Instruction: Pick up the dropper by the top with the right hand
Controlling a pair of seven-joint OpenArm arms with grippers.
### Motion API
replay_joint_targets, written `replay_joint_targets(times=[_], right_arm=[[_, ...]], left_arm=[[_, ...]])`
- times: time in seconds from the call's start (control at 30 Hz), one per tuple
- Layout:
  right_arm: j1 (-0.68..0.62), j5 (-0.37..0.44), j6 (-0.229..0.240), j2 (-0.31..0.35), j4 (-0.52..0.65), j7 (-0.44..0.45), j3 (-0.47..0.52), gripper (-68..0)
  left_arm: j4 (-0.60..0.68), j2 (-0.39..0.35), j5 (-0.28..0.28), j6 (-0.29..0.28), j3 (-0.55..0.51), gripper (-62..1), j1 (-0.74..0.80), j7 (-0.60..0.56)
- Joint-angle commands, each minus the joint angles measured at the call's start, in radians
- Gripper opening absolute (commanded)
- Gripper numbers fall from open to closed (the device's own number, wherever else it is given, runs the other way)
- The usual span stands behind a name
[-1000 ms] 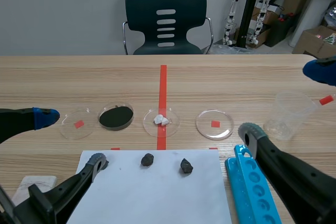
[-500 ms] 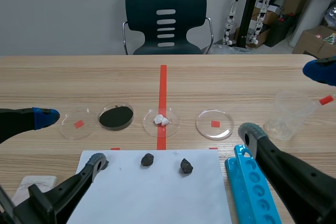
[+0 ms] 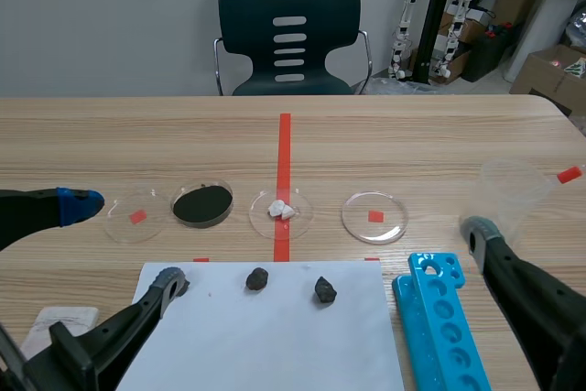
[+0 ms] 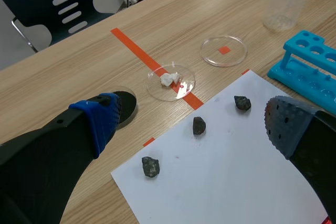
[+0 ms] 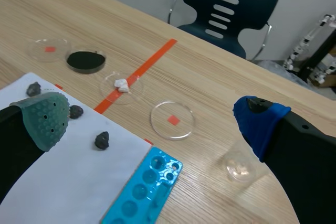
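Note:
A clear plastic beaker (image 3: 509, 199) stands at the table's right. The thin clear dropper (image 3: 560, 179) leans out of it to the right, its top marked with red tape. In the right wrist view the beaker (image 5: 239, 166) sits just inside the blue-padded finger (image 5: 258, 120), and I cannot make out the dropper there. My right gripper (image 5: 152, 120) is open and holds nothing. Only its grey-padded finger (image 3: 478, 229) shows in the scene view, left of the beaker. My left gripper (image 4: 191, 121) hangs open over the white paper (image 4: 236, 177), also holding nothing.
A blue tube rack (image 3: 438, 322) lies by the right arm, beside the paper (image 3: 265, 336) with three dark stones. Several petri dishes form a row mid-table: one with black powder (image 3: 202, 203), one with a white lump (image 3: 281, 211). A chair (image 3: 289, 34) stands beyond the far edge.
The right gripper has shifted to the right: its grey pad now sits closer to the beaker, and its blue finger has left the scene view. The left arm has not moved.

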Motion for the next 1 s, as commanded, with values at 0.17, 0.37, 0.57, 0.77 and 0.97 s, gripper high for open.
replay_joint_targets(times=[0.17,0.37,0.57,0.77,0.97], right_arm=[[-0.006,-0.013,-0.031,0.005,-0.1,-0.026,0.068,0.4],[-0.01,0.055,-0.031,0.0,-0.203,-0.014,0.169,0.4],[-0.042,0.13,-0.03,-0.006,-0.306,0.114,0.249,0.4],[-0.041,0.164,-0.03,-0.006,-0.428,0.212,0.287,0.4],[-0.024,0.196,-0.027,-0.003,-0.569,0.34,0.31,0.4]], left_arm=[[0.007,0.005,-0.006,-0.001,-0.002,-3.7,-0.001,-0.017],[0.007,0.005,-0.006,-0.001,-0.002,-3.7,-0.001,-0.017],[0.007,0.005,-0.006,-0.001,-0.002,-3.7,-0.001,-0.017],[0.007,0.005,-0.006,-0.001,-0.002,-3.7,-0.001,-0.018],[0.007,0.005,-0.006,-0.001,-0.002,-3.7,-0.001,-0.017]])
